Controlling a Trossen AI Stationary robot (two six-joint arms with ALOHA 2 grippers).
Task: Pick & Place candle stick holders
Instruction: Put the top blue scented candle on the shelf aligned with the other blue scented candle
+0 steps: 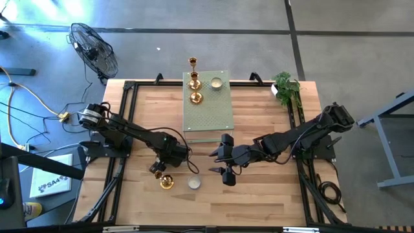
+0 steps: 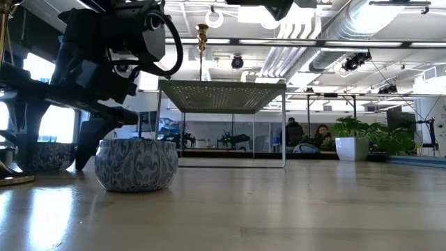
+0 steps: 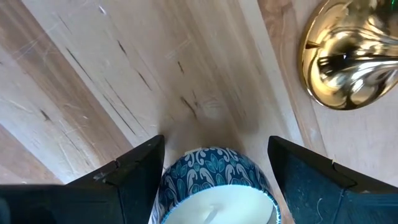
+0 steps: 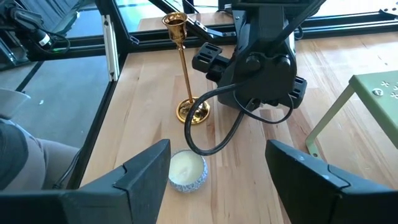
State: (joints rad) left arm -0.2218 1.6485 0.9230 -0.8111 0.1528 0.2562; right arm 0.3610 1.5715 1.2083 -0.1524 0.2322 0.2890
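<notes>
On the tabletop (image 1: pixel 259 200), a perforated slab (image 1: pixel 207 113) stood at the back centre, carrying two candlestick holders (image 1: pixel 195 90) and a cup (image 1: pixel 216 83). Near the front, a third holder (image 1: pixel 167 182) stood just left of another cup (image 1: pixel 193 183).

A grey concrete floor (image 1: pixel 259 39) fills the upper frame, with a black round floor fan (image 1: pixel 94 49) at upper left. In the low view, white ceiling ducts (image 2: pixel 334 28) run upper right above a leafy potted plant (image 2: pixel 352 136) at right.
</notes>
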